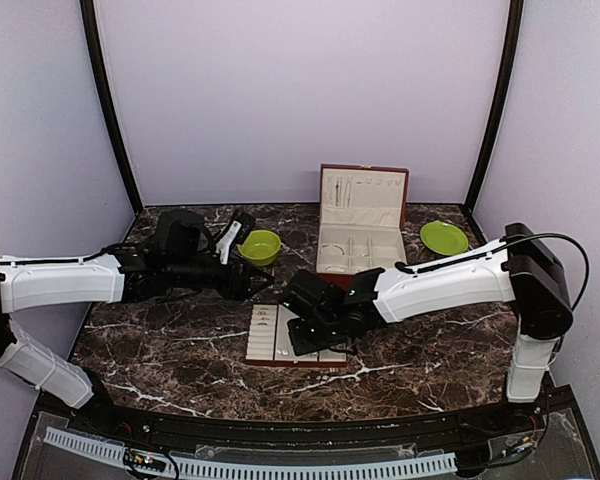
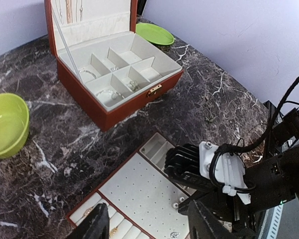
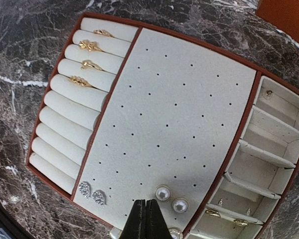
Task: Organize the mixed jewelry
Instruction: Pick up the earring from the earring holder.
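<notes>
The mixed jewelry lies on a cream-lined tray (image 3: 189, 99): two pearl studs (image 3: 162, 192), two silvery crystal studs (image 3: 84, 188) and gold rings (image 3: 89, 46) in the roll slots. Small gold pieces (image 3: 213, 213) sit in the side compartments. My right gripper (image 3: 145, 219) is shut just above the tray's pad, beside the pearl studs, with nothing seen between its fingers. My left gripper (image 2: 149, 231) hangs open over the same tray (image 2: 134, 184), nothing between its fingers. In the top view both grippers meet at the tray (image 1: 265, 335).
An open red-brown jewelry box (image 1: 360, 225) stands behind the tray, with silvery pieces (image 2: 132, 85) in its compartments. A lime-green bowl (image 1: 260, 246) stands to its left and a green plate (image 1: 444, 237) to its right. The right arm (image 2: 219, 169) crowds the tray's right side.
</notes>
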Motion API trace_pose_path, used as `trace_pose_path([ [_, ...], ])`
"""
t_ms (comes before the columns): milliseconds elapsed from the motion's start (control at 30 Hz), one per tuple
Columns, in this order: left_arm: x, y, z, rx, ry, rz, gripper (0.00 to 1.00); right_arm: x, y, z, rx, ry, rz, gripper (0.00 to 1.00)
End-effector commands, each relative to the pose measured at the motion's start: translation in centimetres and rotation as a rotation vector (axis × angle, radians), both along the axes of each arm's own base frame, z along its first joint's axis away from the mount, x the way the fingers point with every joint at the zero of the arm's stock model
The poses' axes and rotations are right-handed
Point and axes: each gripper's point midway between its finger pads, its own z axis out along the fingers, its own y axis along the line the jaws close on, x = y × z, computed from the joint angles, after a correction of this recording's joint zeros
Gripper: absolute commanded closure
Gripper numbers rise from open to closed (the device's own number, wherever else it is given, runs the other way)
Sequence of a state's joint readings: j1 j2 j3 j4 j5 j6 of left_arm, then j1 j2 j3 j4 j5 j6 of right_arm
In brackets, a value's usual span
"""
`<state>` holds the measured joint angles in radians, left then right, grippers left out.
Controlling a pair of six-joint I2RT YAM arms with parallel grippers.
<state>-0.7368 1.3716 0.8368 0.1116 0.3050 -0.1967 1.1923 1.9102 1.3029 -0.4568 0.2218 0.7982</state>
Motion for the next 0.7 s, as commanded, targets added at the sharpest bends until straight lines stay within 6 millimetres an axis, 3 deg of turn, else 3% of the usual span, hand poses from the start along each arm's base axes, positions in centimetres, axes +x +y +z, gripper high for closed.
trace_pose_path([
  [0, 0.0, 1.0, 4.4, -0.048, -0.172, 0.007, 0.4, 0.6, 1.0, 4.0, 0.17, -0.042, -0.03, 1.0],
  [267, -1.1, 2.9, 8.9, -0.167, -0.323, 0.054, 0.3, 1.2, 1.3, 9.2, 0.467, -0.038, -0.005, 1.0],
  [400, -1.8, 3.3, 10.5, -0.33, -0.293, 0.097, 0.21, 1.5, 1.0, 12.1, 0.611, -0.053, 0.033, 1.0],
  [667, -5.2, 1.8, 12.0, -0.59, -0.123, 0.006, 0.22, 0.5, -0.1, 18.6, 0.868, -0.154, 0.147, 1.0],
])
